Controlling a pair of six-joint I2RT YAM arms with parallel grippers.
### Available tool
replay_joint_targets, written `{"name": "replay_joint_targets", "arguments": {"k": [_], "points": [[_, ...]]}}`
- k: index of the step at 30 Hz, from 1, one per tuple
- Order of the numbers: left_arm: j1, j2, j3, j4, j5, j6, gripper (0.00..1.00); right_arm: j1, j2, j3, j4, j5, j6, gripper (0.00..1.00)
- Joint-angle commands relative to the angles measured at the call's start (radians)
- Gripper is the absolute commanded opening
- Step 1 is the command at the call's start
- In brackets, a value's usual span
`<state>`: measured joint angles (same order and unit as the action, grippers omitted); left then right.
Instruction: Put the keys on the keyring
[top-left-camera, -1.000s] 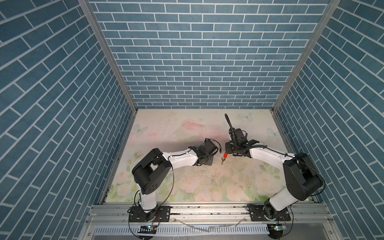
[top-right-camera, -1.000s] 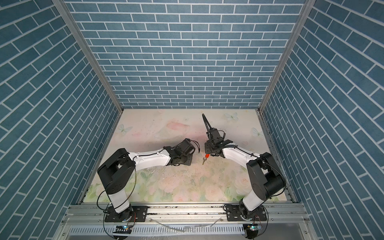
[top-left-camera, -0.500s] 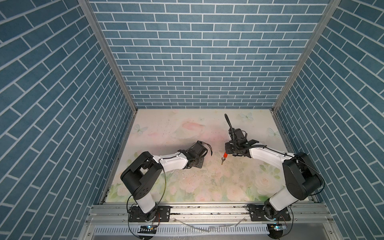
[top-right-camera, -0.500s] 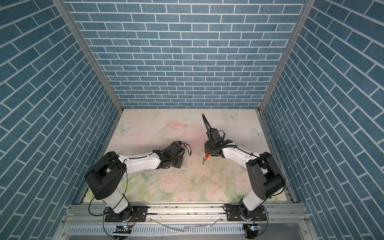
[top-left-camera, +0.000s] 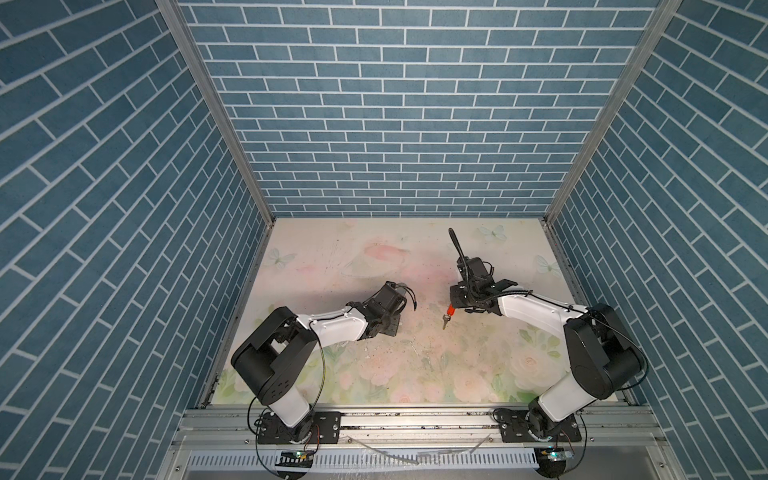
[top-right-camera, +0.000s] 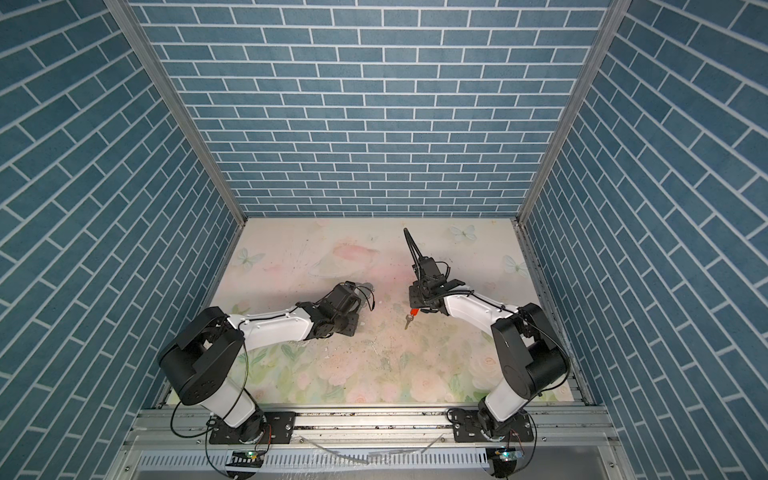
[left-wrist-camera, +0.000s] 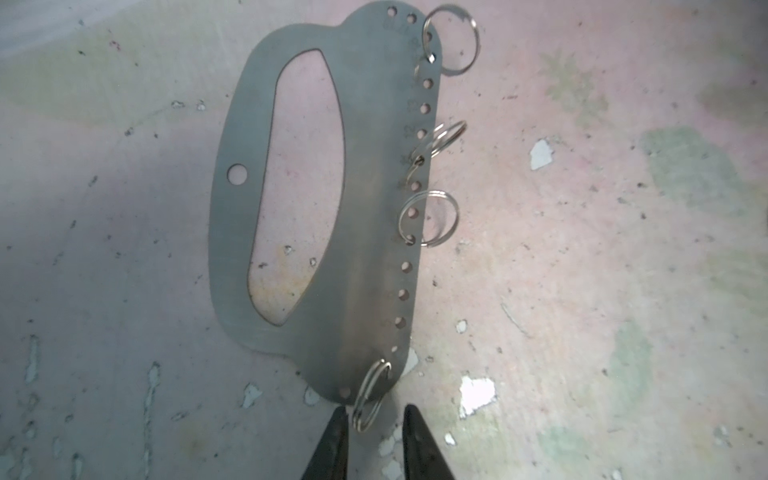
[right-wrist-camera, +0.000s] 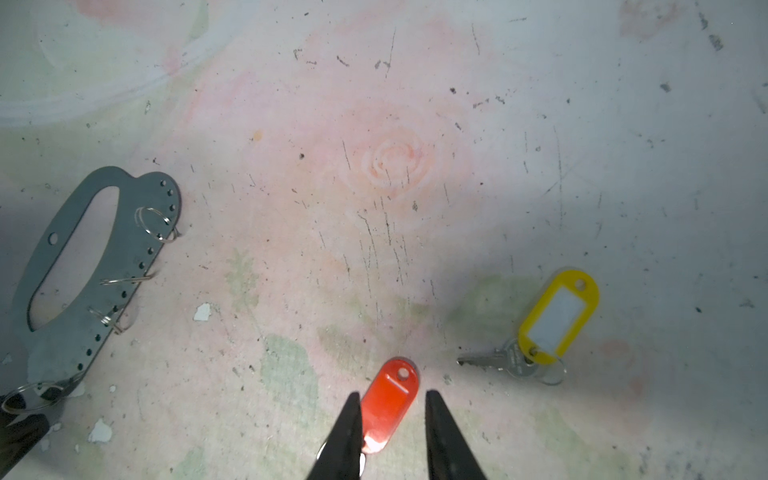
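Found left gripper (left-wrist-camera: 375, 409) parted around end split ring (left-wrist-camera: 362, 390) of keyring (left-wrist-camera: 361, 257), bottom centre; right gripper (right-wrist-camera: 392, 394) parted astride red key tag (right-wrist-camera: 390, 411), gripping nothing; yellow-tagged key (right-wrist-camera: 515, 359) lower right.

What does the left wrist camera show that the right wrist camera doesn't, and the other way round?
Only the left wrist view: the left gripper with both jaws, apart either side of an end ring. Only the right wrist view: the right gripper, jaws apart around the red tag, and the yellow-tagged key. Both: the keyring with its rings, on the floral table.
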<state>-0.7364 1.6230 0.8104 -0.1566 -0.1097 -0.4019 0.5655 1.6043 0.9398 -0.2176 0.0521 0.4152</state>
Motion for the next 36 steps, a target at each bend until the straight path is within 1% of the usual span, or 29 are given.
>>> {"name": "replay_joint_targets", "arguments": {"k": [1, 3, 4, 5, 9, 14, 18, 26, 28, 36], "points": [[0.017, -0.049, -0.005, 0.004, 0.024, 0.005, 0.32, -0.003, 0.006, 0.012, -0.016, 0.000, 0.029, 0.28], [0.026, -0.079, -0.007, 0.006, 0.037, 0.001, 0.40, -0.002, 0.006, 0.009, -0.018, 0.003, 0.027, 0.28], [0.030, -0.092, -0.009, 0.007, 0.044, -0.001, 0.41, -0.002, 0.006, 0.009, -0.018, 0.003, 0.027, 0.28], [0.035, -0.105, -0.009, 0.005, 0.047, -0.003, 0.43, -0.003, 0.006, 0.008, -0.018, 0.005, 0.027, 0.28], [0.047, -0.118, 0.009, -0.036, 0.054, -0.011, 0.43, -0.003, 0.007, 0.010, -0.016, 0.004, 0.027, 0.28], [0.049, -0.093, 0.033, -0.063, 0.080, -0.023, 0.40, -0.003, 0.007, 0.011, -0.019, 0.004, 0.027, 0.28], [0.051, -0.054, 0.049, -0.082, 0.085, -0.029, 0.35, -0.002, 0.004, 0.008, -0.021, 0.004, 0.027, 0.28], [0.055, 0.045, 0.104, -0.101, 0.104, -0.025, 0.32, -0.003, -0.002, 0.007, -0.028, 0.011, 0.025, 0.28], [0.058, 0.066, 0.121, -0.110, 0.102, -0.022, 0.30, -0.003, -0.003, 0.008, -0.028, 0.011, 0.025, 0.28], [0.066, 0.113, 0.174, -0.129, 0.096, -0.009, 0.27, -0.003, 0.002, 0.010, -0.031, 0.014, 0.023, 0.28]]}}
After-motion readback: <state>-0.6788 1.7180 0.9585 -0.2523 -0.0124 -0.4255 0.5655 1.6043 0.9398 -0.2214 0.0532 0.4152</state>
